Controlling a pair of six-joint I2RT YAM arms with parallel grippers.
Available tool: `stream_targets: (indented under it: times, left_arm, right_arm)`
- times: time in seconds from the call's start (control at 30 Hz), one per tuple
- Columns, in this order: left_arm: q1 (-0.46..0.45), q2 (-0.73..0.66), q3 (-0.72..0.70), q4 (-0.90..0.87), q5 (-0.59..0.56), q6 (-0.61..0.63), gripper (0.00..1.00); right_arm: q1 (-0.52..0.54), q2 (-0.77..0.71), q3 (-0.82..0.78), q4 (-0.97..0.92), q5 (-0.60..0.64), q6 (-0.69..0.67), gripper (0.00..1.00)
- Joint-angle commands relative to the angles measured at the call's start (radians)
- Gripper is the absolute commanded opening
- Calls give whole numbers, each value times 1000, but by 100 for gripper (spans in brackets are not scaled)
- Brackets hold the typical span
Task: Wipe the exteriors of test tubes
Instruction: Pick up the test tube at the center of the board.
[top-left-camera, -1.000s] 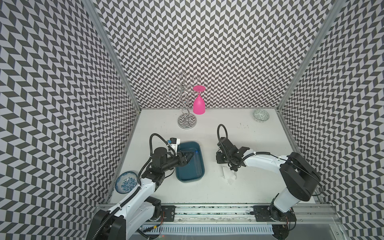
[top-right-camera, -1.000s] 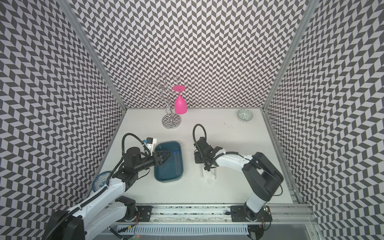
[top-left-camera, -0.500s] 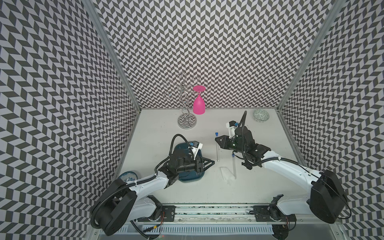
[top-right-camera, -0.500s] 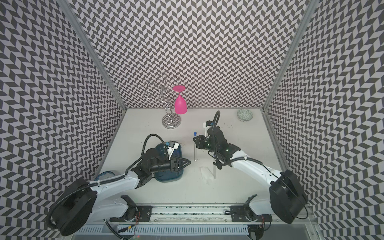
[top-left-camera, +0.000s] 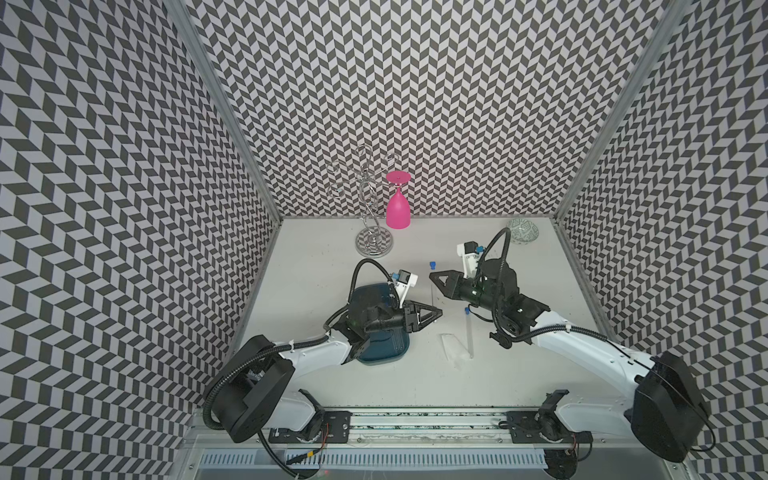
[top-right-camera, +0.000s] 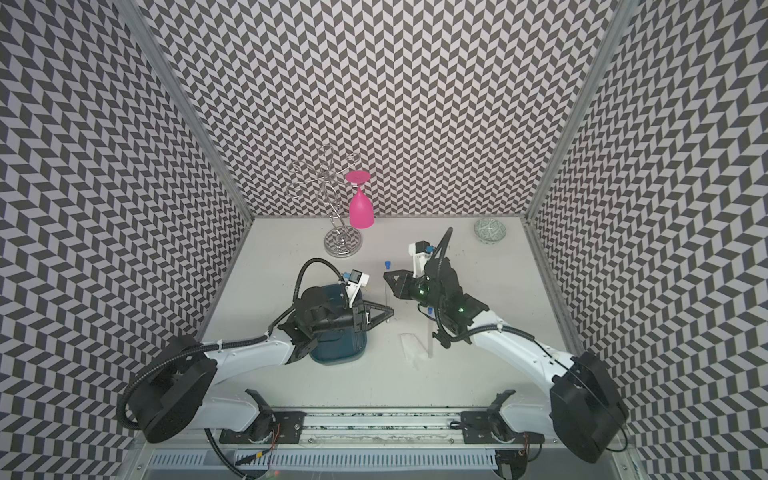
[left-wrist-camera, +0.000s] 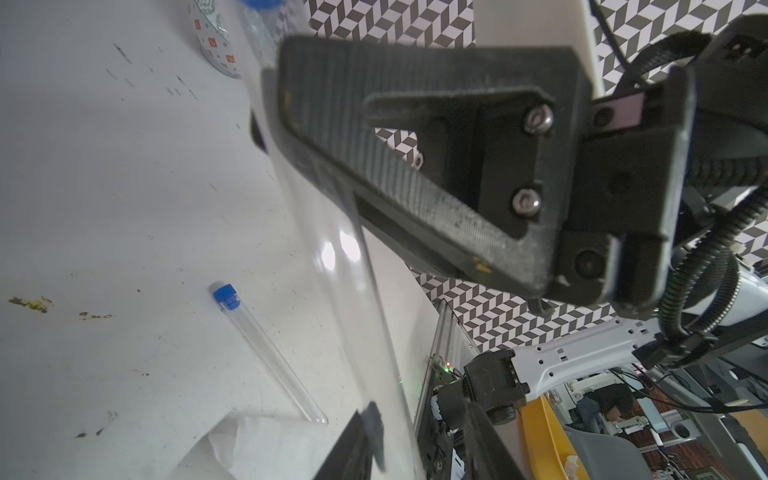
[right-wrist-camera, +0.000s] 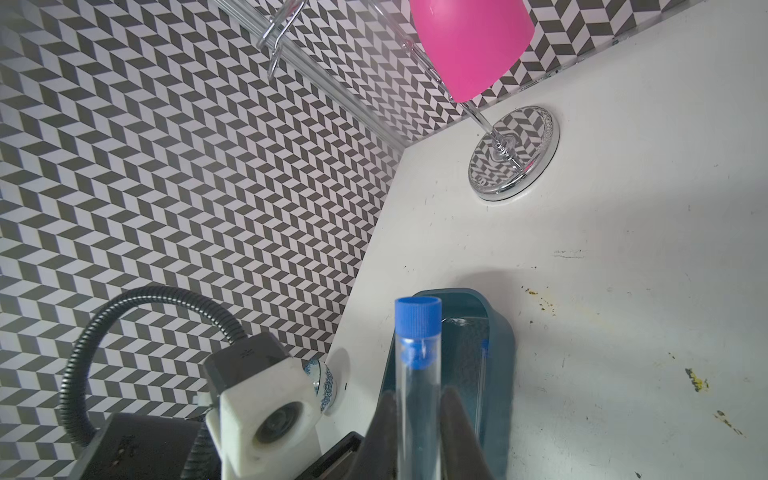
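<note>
My right gripper (top-left-camera: 434, 279) (right-wrist-camera: 417, 399) is shut on a clear test tube (right-wrist-camera: 417, 374) just below its blue cap (top-left-camera: 432, 264) (top-right-camera: 387, 264), holding it off the table. My left gripper (top-left-camera: 439, 312) (left-wrist-camera: 419, 436) is at the tube's lower end. That end passes between its fingers, which stand open with a gap beside the glass. A second test tube (top-left-camera: 468, 334) (top-right-camera: 429, 334) (left-wrist-camera: 266, 353) lies on the table beside a crumpled white tissue (top-left-camera: 453, 347) (left-wrist-camera: 257, 449). Another tube (right-wrist-camera: 482, 374) lies in the teal tray (top-left-camera: 384, 353) (right-wrist-camera: 498, 332).
A chrome glass rack (top-left-camera: 374, 243) with a pink glass (top-left-camera: 397, 210) hanging upside down stands at the back. A patterned bowl (top-left-camera: 522, 230) sits in the back right corner. The left arm reaches over the tray. Patterned walls close in three sides.
Both grippers have left the tray and the tissue and met over the middle of the table. The right gripper now holds a tube up, and the left jaws have narrowed around its lower end.
</note>
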Motion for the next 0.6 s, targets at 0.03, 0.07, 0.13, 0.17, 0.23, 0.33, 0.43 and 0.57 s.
stream_targets:
  times: [0.03, 0.07, 0.13, 0.17, 0.23, 0.33, 0.43, 0.57]
  left_arm:
    - [-6, 4, 2, 42, -15, -17, 28]
    - [-7, 6, 1, 43, -15, -20, 25]
    - [-8, 10, -1, 47, -16, -25, 21]
    - [-8, 12, -4, 52, -17, -28, 19]
    - [-8, 13, -10, 59, -18, -34, 16]
    - [-8, 13, -16, 58, -27, -37, 12]
    - [-8, 11, -21, 57, -37, -42, 11]
    - [-6, -2, -26, 36, -59, -33, 11]
  right_arm:
    - [-3, -34, -24, 129, -17, 26, 17]
    - [-2, -37, -30, 137, -17, 28, 17]
    - [-3, -44, -43, 157, -20, 30, 16]
    - [-2, -46, -49, 163, -21, 32, 16]
    - [-2, -56, -63, 175, -22, 34, 16]
    - [-2, -74, -83, 196, -18, 42, 16]
    - [-2, -88, -96, 201, -15, 37, 19]
    - [-2, -116, -90, 135, 26, 5, 53]
